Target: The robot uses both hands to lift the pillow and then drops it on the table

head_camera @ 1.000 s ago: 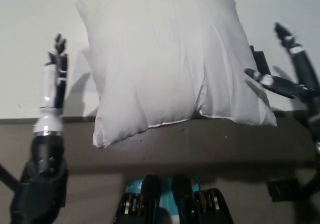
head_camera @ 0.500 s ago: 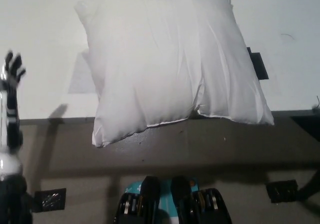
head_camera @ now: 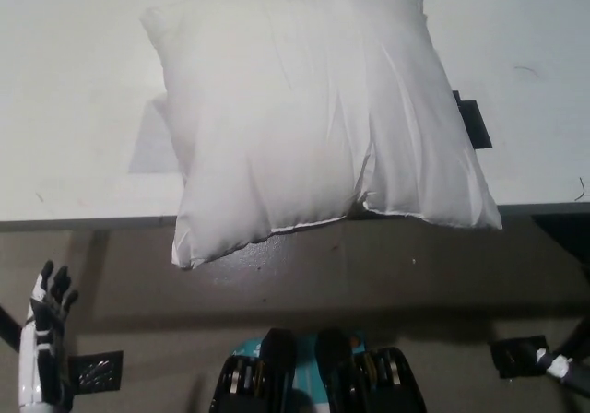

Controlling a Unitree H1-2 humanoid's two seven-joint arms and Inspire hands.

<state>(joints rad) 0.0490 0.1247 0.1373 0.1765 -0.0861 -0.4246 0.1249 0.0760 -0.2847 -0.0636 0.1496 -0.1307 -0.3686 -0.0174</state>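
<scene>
The white tabletop (head_camera: 74,81) is the biggest thing, and it fills the top part of the view, just above the left hand. A big white pillow (head_camera: 313,118) lies on it, up and to the right of the left hand and well apart from it. The pillow's near corners hang over the front edge of the tabletop. A flat black thing (head_camera: 472,123) peeks out from under the pillow's right side. A small black square (head_camera: 97,371) sits on the brown floor (head_camera: 433,293), just beside the left hand. The white left hand (head_camera: 41,348) is low in the corner, below the tabletop edge. Its fingers (head_camera: 57,289) are spread and point up, and it holds nothing. Only a tiny bit of the black right arm (head_camera: 567,367) shows at the other bottom corner, so I cannot tell how the right hand is.
</scene>
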